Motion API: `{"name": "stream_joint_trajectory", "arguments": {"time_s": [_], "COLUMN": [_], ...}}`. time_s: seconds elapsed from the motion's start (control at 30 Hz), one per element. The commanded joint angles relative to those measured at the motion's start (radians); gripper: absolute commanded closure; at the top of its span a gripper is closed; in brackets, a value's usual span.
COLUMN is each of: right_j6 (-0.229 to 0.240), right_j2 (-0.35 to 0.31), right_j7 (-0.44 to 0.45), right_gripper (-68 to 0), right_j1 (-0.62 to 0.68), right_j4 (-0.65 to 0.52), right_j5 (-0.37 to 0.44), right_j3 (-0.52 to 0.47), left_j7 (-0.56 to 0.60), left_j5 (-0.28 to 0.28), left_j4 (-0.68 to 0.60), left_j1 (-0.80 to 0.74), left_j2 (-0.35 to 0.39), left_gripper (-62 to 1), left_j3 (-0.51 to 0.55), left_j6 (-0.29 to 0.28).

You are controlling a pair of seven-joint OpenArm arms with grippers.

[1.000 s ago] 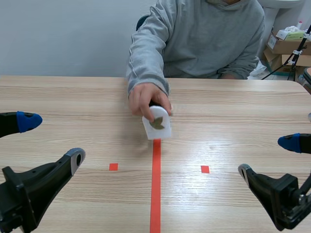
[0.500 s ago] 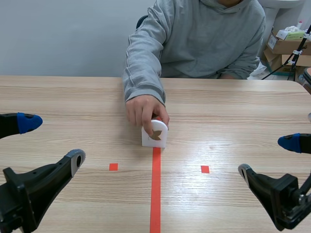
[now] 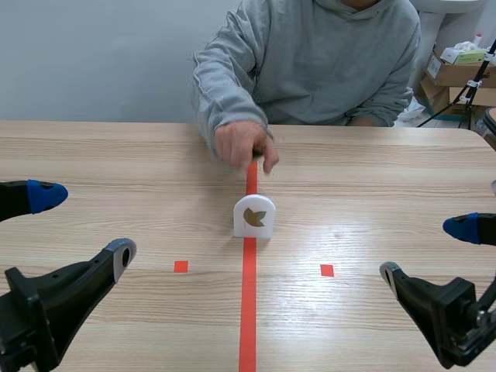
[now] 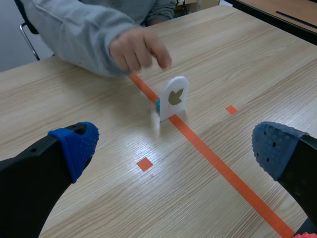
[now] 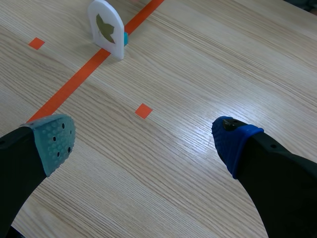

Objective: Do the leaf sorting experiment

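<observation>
A white arched card with a brown leaf picture (image 3: 254,216) stands upright on the orange-red centre line, on a small teal base (image 4: 158,103). It shows too in the left wrist view (image 4: 174,97) and the right wrist view (image 5: 106,28). A person's hand (image 3: 244,146) hovers just beyond the card, not touching it. My left gripper (image 3: 70,225) stays open at the near left, far from the card. My right gripper (image 3: 430,248) stays open at the near right, with nothing between its fingers.
The person in a grey hoodie (image 3: 318,54) sits across the table. Cardboard boxes (image 3: 457,74) stand behind at the far right. The wooden table (image 3: 116,163) carries small orange-red squares either side of the centre line.
The person set the leaf card upright on the centre line, let go and drew the hand back toward the far side. Neither arm has moved.
</observation>
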State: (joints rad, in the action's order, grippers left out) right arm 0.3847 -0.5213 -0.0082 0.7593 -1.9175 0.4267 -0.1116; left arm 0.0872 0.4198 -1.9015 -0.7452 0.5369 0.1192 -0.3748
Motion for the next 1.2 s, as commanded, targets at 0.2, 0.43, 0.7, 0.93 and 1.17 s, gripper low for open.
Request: {"name": "stream_joint_trajectory", "arguments": {"time_s": [0.2,0.43,0.7,0.93,1.17], "right_j6": [0.001,0.001,0.001,0.000,0.000], "right_j2": [-0.002,-0.002,-0.002,-0.002,-0.002], "right_j7": [0.011,0.011,0.011,0.010,0.003], "right_gripper": [-56.4,-56.4,-56.4,-56.4,-56.4], "right_j1": [-0.009,-0.009,-0.009,-0.009,-0.009], "right_j4": [-0.013,-0.013,-0.013,-0.013,-0.013], "right_j5": [0.004,0.004,0.004,0.004,0.003], "right_j3": [-0.011,-0.011,-0.011,-0.011,-0.011], "left_j7": [0.017,0.017,0.008,-0.002,-0.002], "left_j5": [0.006,0.006,0.006,0.006,0.006], "left_j4": [-0.021,-0.021,-0.021,-0.021,-0.021], "left_j1": [-0.005,-0.005,-0.005,-0.005,-0.005], "left_j2": [-0.008,-0.008,-0.008,-0.008,-0.008], "left_gripper": [-62.3,-62.3,-62.3,-62.3,-62.3], "left_j3": [0.002,0.002,0.002,0.002,0.002], "left_j6": [-0.002,-0.002,-0.002,-0.002,-0.002]}}
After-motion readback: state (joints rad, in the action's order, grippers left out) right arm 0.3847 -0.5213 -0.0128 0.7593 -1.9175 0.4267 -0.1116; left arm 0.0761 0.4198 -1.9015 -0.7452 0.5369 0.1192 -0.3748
